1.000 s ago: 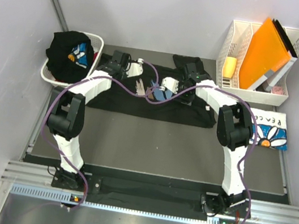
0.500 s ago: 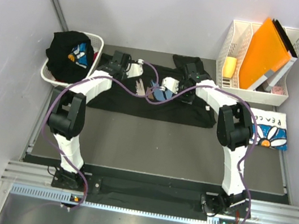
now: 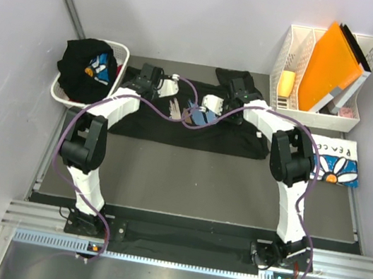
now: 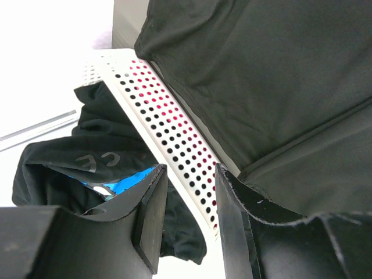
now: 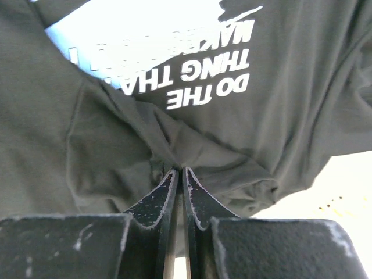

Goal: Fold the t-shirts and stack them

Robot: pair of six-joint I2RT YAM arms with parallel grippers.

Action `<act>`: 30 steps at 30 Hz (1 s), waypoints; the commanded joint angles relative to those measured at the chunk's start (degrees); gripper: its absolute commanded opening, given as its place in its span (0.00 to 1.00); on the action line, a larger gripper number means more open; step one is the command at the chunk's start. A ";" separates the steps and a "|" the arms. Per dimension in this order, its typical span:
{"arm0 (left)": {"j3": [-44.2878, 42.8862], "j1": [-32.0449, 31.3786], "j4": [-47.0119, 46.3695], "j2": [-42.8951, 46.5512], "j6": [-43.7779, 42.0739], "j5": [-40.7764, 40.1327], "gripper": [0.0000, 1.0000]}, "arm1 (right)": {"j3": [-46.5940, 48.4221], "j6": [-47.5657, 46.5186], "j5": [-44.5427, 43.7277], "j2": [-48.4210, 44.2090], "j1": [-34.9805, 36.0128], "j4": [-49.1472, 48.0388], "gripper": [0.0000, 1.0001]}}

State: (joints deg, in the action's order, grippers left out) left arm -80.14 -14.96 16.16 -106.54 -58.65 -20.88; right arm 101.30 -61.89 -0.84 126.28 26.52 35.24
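The black t-shirt (image 3: 173,132) lies spread across the far half of the desk (image 3: 193,184), long axis left to right; which way its collar points is unclear. The right tool (image 5: 179,171) is clenched on a raised fold of it beside white lettering. The left tool (image 4: 190,174) hangs released at the shirt's left end, beside the basket (image 4: 163,133).

**One spread, one bunched, one folded**

A spread black tee (image 3: 188,131) with white lettering lies rumpled across the far bench (image 3: 194,177). A second black tee (image 3: 80,68), blue print showing, sits bunched in the white basket (image 3: 124,50). A folded white daisy tee (image 3: 336,164) lies flat at the right.
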 commanded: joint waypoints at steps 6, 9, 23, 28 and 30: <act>-1.60 0.28 -2.19 -0.25 0.47 0.41 0.43 | 4.87 -6.49 -2.76 1.07 2.57 -4.04 0.06; -1.69 0.28 -2.19 -0.25 0.38 0.32 0.43 | 6.19 -7.89 -2.85 2.21 3.27 -4.31 0.05; -1.25 0.28 -1.92 0.02 1.26 -0.12 0.43 | 7.16 -10.10 -2.85 5.03 5.38 -11.50 0.00; -1.07 0.28 -1.66 0.11 1.70 -0.12 0.43 | 4.36 -10.09 -3.72 4.94 5.56 -18.36 0.00; -0.90 0.28 -1.66 0.19 1.70 -0.12 0.43 | 2.77 -10.44 -4.08 4.50 5.64 -23.00 0.00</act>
State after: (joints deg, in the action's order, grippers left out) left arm -80.16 -14.96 16.21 -106.54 -58.13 -20.91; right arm 106.26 -71.59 -4.21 131.24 31.03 22.79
